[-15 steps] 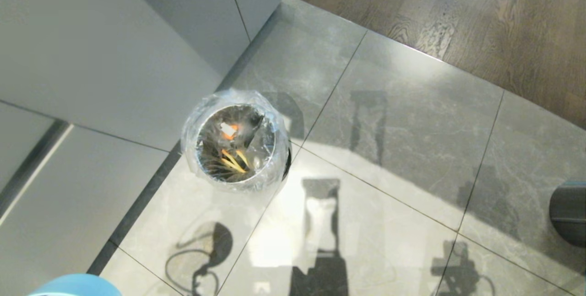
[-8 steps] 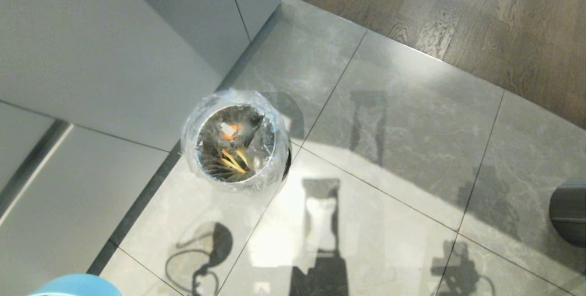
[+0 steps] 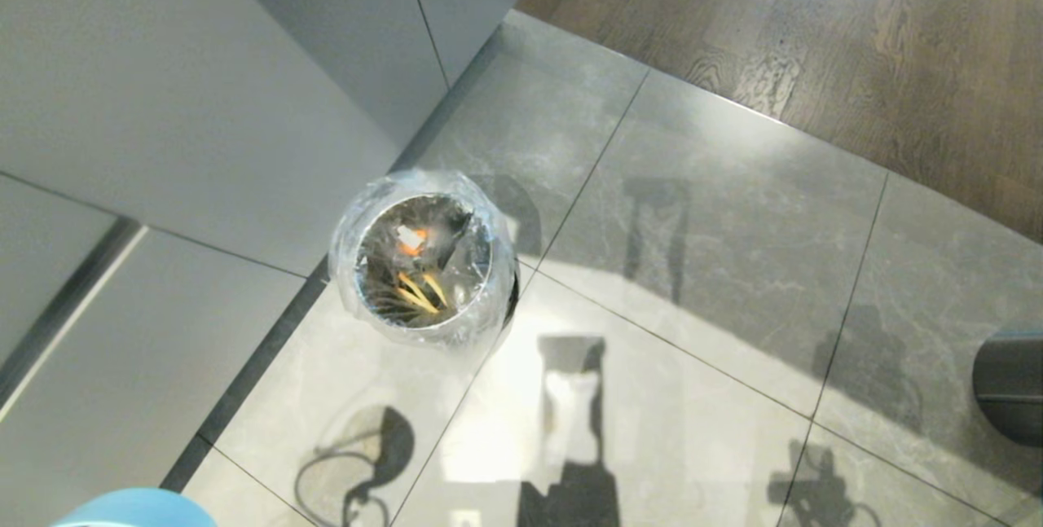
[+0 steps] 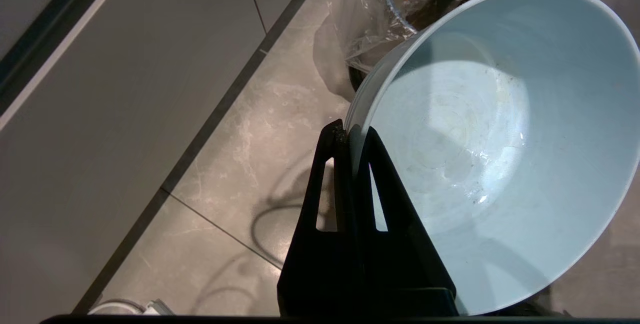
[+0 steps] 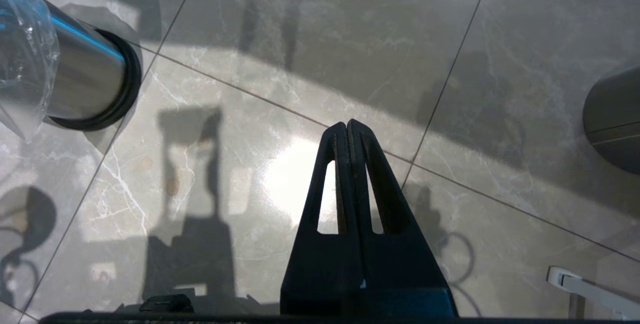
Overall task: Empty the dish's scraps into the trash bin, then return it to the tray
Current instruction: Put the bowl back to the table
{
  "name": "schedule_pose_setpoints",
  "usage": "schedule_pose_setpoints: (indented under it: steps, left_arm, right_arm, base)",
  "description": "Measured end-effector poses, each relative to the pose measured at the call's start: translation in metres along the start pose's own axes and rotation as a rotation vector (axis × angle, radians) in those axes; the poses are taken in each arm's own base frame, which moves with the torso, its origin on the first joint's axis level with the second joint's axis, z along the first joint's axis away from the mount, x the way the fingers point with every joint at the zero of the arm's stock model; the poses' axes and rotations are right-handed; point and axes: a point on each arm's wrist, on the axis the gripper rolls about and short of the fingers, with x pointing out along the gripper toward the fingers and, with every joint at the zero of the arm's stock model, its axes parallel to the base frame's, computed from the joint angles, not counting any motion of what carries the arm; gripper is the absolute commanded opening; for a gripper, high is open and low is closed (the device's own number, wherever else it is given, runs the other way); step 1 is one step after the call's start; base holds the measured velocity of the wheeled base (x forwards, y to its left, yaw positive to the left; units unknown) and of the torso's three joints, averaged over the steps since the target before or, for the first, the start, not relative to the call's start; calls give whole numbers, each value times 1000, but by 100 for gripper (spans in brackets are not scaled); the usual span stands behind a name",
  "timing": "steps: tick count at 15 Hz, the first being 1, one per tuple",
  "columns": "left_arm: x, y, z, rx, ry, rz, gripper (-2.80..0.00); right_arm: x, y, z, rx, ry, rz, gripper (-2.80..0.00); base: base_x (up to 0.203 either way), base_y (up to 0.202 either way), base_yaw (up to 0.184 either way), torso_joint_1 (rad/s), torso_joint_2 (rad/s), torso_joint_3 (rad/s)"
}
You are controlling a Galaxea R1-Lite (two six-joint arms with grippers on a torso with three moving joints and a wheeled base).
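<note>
Left jaws on dish (image 4: 480,153) rim

Bowl (image 3: 134,508) cut by the head view's lower edge, only a blue sliver of rim showing; in the left wrist view, lower rim hidden behind the left gripper (image 4: 352,131). Bin (image 4: 395,8) there mostly hidden behind the bowl and cropped at the frame edge. Scraps (image 3: 415,266) too small to sort. Dark round object (image 3: 1010,384) cropped at the right edge, unidentifiable.
</note>
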Motion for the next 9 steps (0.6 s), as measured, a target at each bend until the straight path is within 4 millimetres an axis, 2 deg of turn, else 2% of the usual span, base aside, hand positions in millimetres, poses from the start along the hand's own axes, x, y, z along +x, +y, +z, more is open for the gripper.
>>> schedule_pose_setpoints:
  steps: [9]
  left_arm:
    - [0, 0, 0, 0, 0, 0, -280]
  right_arm:
    - [0, 0, 0, 0, 0, 0, -280]
  base:
    - [0, 0, 0, 4, 1, 202]
